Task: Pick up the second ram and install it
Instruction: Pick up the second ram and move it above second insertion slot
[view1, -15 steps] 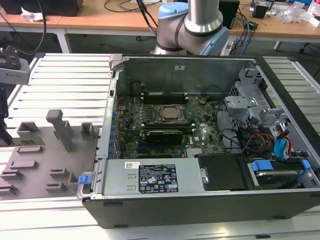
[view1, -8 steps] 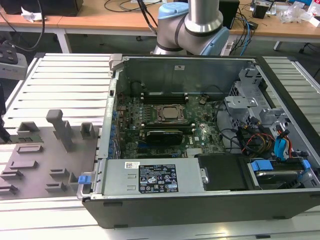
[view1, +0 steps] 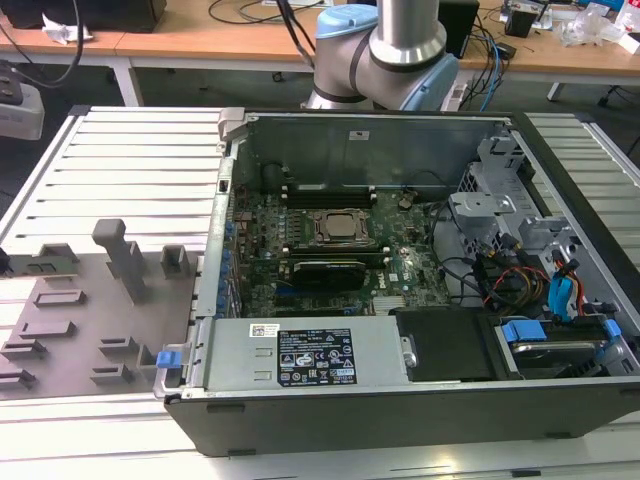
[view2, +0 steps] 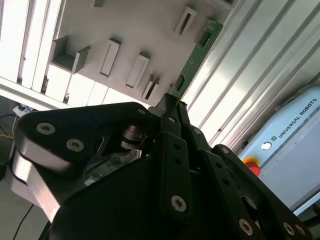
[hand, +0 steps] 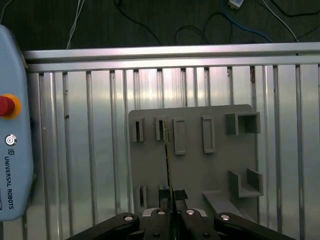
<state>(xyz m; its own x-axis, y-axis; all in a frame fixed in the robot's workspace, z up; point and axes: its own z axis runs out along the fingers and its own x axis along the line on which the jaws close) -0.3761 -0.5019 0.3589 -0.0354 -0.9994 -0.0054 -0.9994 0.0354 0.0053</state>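
The second ram (view2: 197, 50) is a long green stick, and my gripper (view2: 172, 102) is shut on its near end. In the first wrist view the second ram (hand: 168, 160) shows edge-on as a thin line running out from between the fingertips of my gripper (hand: 171, 195). It hangs over the grey tray (hand: 215, 170) with its raised slot blocks, close to two of the narrow slots. In the exterior view the open computer case holds the green motherboard (view1: 400, 270) with the square CPU socket (view1: 340, 227).
The grey tray (view1: 70, 330) lies on the ribbed aluminium table at the exterior view's left, beside the case wall (view1: 215, 250). A pale blue control box with a red button (hand: 10, 150) sits at the table's edge. Drive bays and cables (view1: 540, 290) fill the case's other end.
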